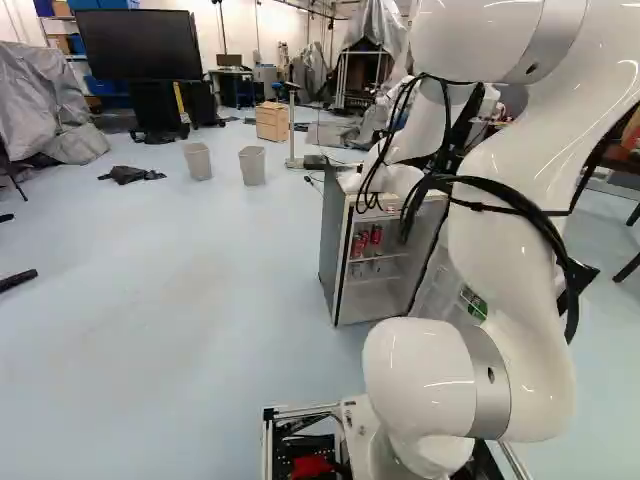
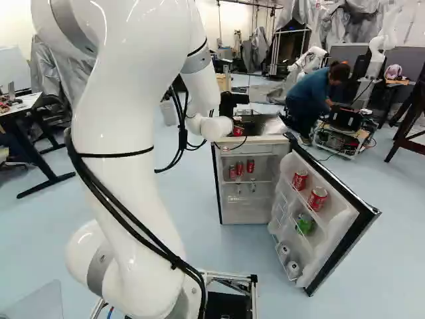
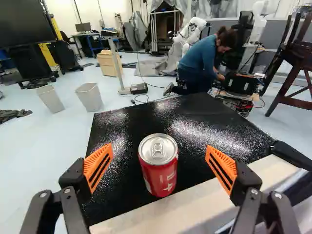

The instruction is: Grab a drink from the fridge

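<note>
Right base view shows the white robot arm (image 2: 123, 133) extended to a compact refrigerator (image 2: 255, 141), its black gripper (image 2: 232, 104) at the dark top and the refrigerator's door (image 2: 342, 222) swung wide. Seen from the wrist, the fingers stand far apart, their orange pads (image 3: 98, 166) on opposite sides of a red soda can (image 3: 159, 168), with a gap on each side and nothing in their hold. That can stands upright on the black, textured refrigerator top (image 3: 146, 117), near the pale front edge (image 3: 170, 207). Inside the cabinet below, red cans (image 2: 240, 169) line an upper shelf. Two more red cans (image 2: 318, 198) sit in the door's upper rack, above what appears to be a green drink container (image 2: 305, 223), and two silvery cans (image 2: 293, 268) occupy the lowest rack.
</note>
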Tool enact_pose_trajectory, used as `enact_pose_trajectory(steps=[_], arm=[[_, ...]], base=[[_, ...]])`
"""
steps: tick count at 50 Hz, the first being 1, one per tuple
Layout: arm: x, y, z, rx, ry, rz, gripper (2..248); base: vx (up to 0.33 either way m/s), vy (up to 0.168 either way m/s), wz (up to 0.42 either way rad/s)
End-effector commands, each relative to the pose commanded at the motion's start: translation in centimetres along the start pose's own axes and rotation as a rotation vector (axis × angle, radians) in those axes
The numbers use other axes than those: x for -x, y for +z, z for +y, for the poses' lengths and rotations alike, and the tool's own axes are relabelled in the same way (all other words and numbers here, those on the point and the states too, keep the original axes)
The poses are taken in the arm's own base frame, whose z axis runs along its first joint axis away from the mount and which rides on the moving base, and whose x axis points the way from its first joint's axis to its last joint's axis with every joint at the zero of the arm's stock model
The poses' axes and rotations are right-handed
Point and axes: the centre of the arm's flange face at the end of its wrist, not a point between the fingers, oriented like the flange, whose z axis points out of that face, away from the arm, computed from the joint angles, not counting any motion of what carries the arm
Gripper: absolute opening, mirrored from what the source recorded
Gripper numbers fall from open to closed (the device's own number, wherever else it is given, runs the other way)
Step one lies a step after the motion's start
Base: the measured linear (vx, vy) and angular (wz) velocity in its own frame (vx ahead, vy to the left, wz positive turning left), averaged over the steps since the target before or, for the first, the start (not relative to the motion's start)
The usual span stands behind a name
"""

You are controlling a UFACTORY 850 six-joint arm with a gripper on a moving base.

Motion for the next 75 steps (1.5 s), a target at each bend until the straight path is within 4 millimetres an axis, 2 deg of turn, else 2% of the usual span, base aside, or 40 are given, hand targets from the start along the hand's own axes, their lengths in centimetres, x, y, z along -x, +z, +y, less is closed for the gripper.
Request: enact_pose_trajectory(steps=[1, 29, 53, 75], arm=[[0.0, -0.2, 0.0, 0.001, 0.0, -0.001, 247], [0.9, -5.2, 1.8, 0.036, 0.011, -0.018, 247], [-0.8, -8.1, 5.2, 0.111, 0.034, 0.022, 247], [-1.8, -10.1, 9.0, 0.248, 0.134, -0.032, 247]], base=[[0.0, 0.0, 0.0], [0.0, 0.0, 0.0], [0.0, 0.0, 0.0], [0.0, 0.0, 0.0]])
